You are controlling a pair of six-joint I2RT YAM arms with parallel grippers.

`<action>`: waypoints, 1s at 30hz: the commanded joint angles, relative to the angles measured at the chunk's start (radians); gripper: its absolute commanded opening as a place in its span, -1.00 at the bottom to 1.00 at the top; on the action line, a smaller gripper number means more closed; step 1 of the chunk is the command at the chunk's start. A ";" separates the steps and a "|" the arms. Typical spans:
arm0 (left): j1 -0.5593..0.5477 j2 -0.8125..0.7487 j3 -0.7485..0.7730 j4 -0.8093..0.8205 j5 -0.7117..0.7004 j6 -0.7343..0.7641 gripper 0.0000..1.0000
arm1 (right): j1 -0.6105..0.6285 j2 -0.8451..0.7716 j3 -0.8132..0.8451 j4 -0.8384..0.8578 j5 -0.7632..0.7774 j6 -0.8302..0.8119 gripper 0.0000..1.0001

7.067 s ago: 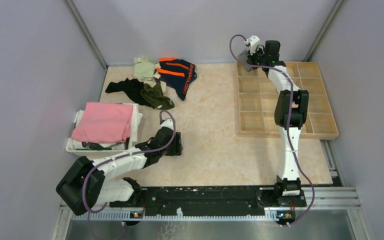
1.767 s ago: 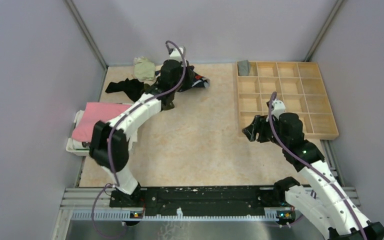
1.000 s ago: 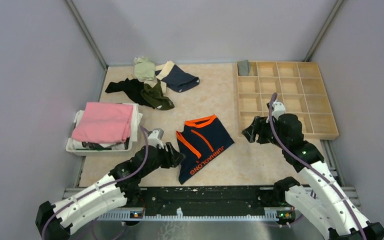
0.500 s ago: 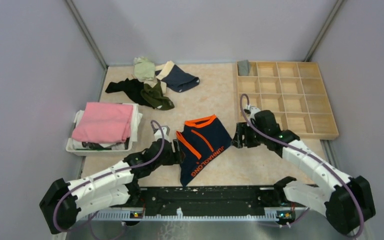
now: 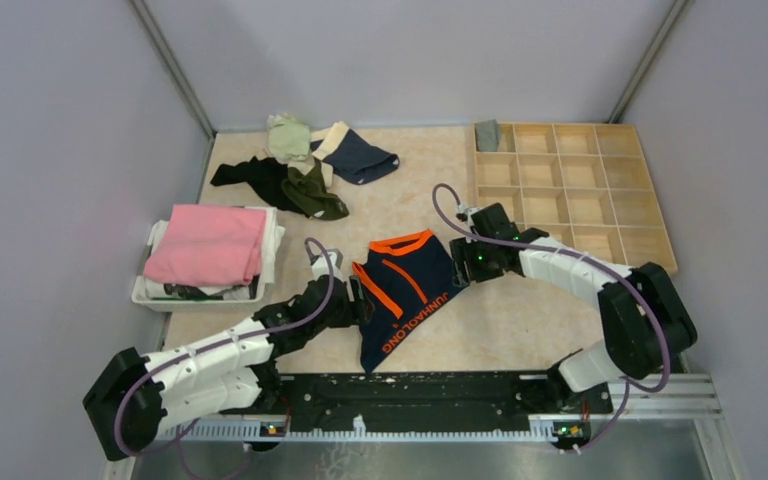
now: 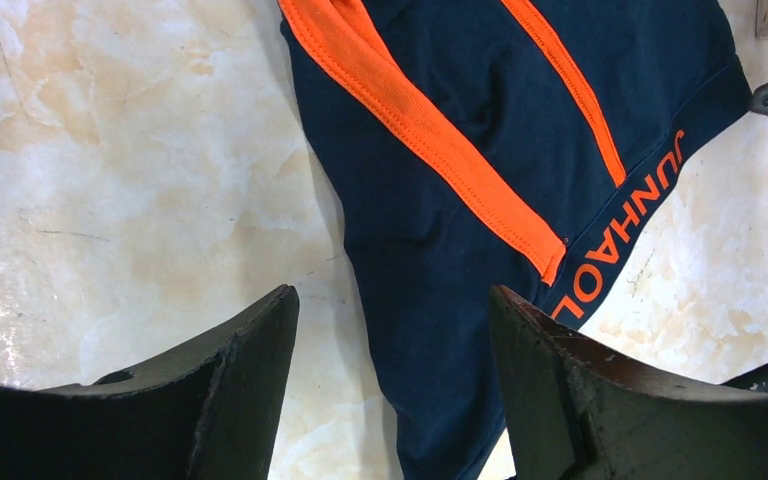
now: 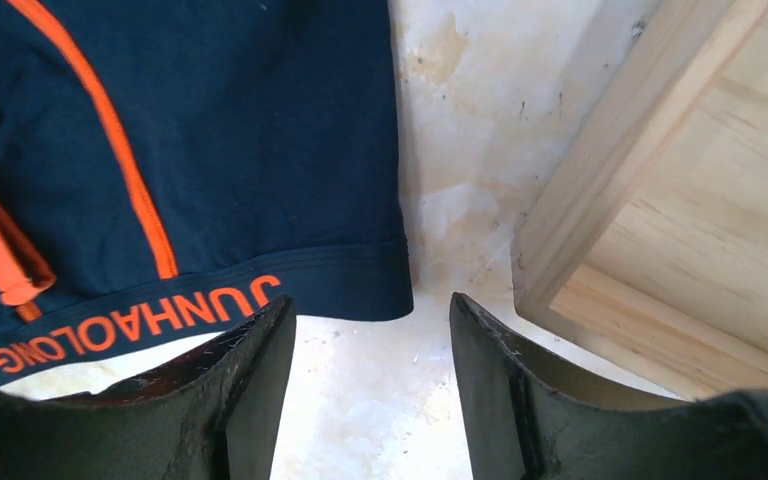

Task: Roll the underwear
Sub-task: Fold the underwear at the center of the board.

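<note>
Changed: the navy boxers [image 5: 405,290] now lie flat, pulled out of the far pile [image 5: 305,170]. The right arm has closed in on them within the last second.
Left gripper [image 6: 392,300]: released, jaws spread wide. The boxers' side edge lies just ahead, between its fingers.
Right gripper [image 7: 372,305]: released, holding nothing. The lettered waistband corner sits just ahead and to its left.
Meaning: laying out looks finished and rolling hasn't begun — you probably need a hold on each side first.
Edges: the wooden tray [image 7: 600,170] rim crowds the right gripper's right side.
Room: open surface [image 5: 520,330] behind both grippers — pull back that way.
</note>
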 commanded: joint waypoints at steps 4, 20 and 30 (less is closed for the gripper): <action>-0.002 0.015 0.007 0.053 -0.035 -0.015 0.51 | 0.045 0.070 0.034 0.037 0.058 -0.016 0.12; -0.002 0.045 -0.006 0.090 0.002 -0.007 0.54 | 0.048 0.055 -0.057 0.148 0.078 0.016 -0.91; -0.001 0.122 0.041 0.131 -0.002 0.057 0.55 | 0.048 -0.287 -0.242 0.061 0.085 0.174 -1.00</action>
